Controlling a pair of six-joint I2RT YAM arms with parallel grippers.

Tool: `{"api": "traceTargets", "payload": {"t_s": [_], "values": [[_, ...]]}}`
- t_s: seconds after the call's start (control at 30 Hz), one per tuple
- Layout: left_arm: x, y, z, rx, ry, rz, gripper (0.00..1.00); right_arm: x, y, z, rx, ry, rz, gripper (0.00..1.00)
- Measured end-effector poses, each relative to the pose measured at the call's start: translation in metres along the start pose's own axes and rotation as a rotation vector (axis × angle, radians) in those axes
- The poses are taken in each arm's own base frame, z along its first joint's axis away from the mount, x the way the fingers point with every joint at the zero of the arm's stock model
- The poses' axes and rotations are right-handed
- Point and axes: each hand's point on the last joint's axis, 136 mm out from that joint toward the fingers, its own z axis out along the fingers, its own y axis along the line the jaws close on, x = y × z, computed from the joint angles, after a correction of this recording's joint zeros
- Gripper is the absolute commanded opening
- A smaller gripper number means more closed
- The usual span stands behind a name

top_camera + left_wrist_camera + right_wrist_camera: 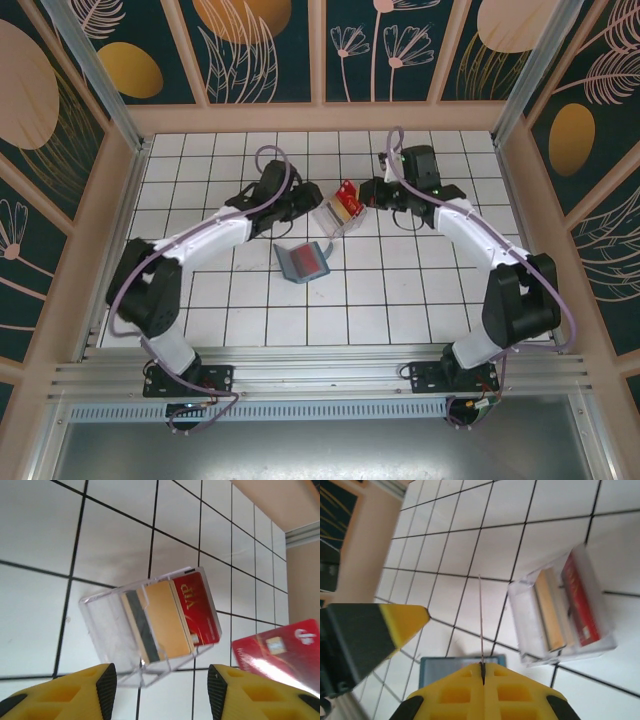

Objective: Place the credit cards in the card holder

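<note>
A clear plastic tray (pixel 107 625) holds a yellow-tan credit card (pixel 167 622) and a red credit card (pixel 197 607), both leaning on edge. My left gripper (pixel 162 690) is open just short of the tray's near edge, with nothing between its fingers (pixel 106 682). My right gripper (pixel 482 672) is shut on another red card (pixel 280 650), seen edge-on as a thin line (pixel 481 620) in the right wrist view. That card hangs above the table by the tray (pixel 330 218), on the side away from the teal card holder (pixel 455 667). The card holder (pixel 303 261) lies open with its reddish inside up.
The white tiled table (pixel 400 300) is walled by wooden panels at the back and both sides. A yellow finger of my left gripper (pixel 400 622) sits close to the held card on its left. Free tiles lie in front of the card holder.
</note>
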Motion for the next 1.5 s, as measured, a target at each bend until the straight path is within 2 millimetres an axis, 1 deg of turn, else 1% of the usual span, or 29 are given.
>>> {"api": "traceTargets", "payload": {"t_s": [0.07,0.17,0.23,0.3,0.4,0.47,0.53,0.67,0.77,0.83,0.97,1.0,1.1,1.23,1.5], "values": [[0.008,0.009,-0.015,-0.012,0.010,-0.001,0.50,0.016,0.001,0.004,-0.032,0.022,0.032,0.03],[0.026,0.030,-0.021,-0.059,0.054,-0.004,0.47,0.047,0.006,0.016,-0.080,0.075,0.081,0.03],[0.043,0.051,-0.021,-0.112,0.096,-0.006,0.45,0.068,0.012,0.024,-0.100,0.116,0.097,0.03],[0.061,0.074,-0.024,-0.171,0.140,-0.009,0.44,0.087,0.024,0.032,-0.121,0.152,0.096,0.02],[0.083,0.103,-0.037,-0.235,0.186,-0.014,0.41,0.113,0.039,0.042,-0.159,0.185,0.089,0.02],[0.092,0.114,-0.045,-0.256,0.200,-0.022,0.40,0.129,0.042,0.046,-0.167,0.207,0.096,0.02],[0.098,0.123,-0.050,-0.268,0.205,-0.033,0.37,0.138,0.042,0.048,-0.166,0.217,0.108,0.02],[0.110,0.142,-0.057,-0.295,0.204,-0.055,0.35,0.148,0.042,0.057,-0.171,0.221,0.122,0.02],[0.117,0.156,-0.058,-0.319,0.203,-0.064,0.33,0.155,0.044,0.065,-0.177,0.225,0.124,0.02],[0.121,0.163,-0.057,-0.330,0.205,-0.068,0.33,0.161,0.040,0.071,-0.175,0.228,0.131,0.02],[0.129,0.176,-0.052,-0.348,0.211,-0.075,0.32,0.171,0.027,0.081,-0.150,0.238,0.157,0.02],[0.131,0.179,-0.051,-0.354,0.214,-0.078,0.29,0.172,0.024,0.084,-0.145,0.240,0.162,0.02],[0.135,0.185,-0.048,-0.368,0.217,-0.083,0.23,0.174,0.021,0.089,-0.146,0.240,0.164,0.02],[0.134,0.188,-0.047,-0.381,0.208,-0.079,0.18,0.174,0.019,0.094,-0.151,0.236,0.165,0.02],[0.133,0.188,-0.044,-0.372,0.202,-0.078,0.15,0.178,0.014,0.102,-0.149,0.240,0.174,0.02]]}}
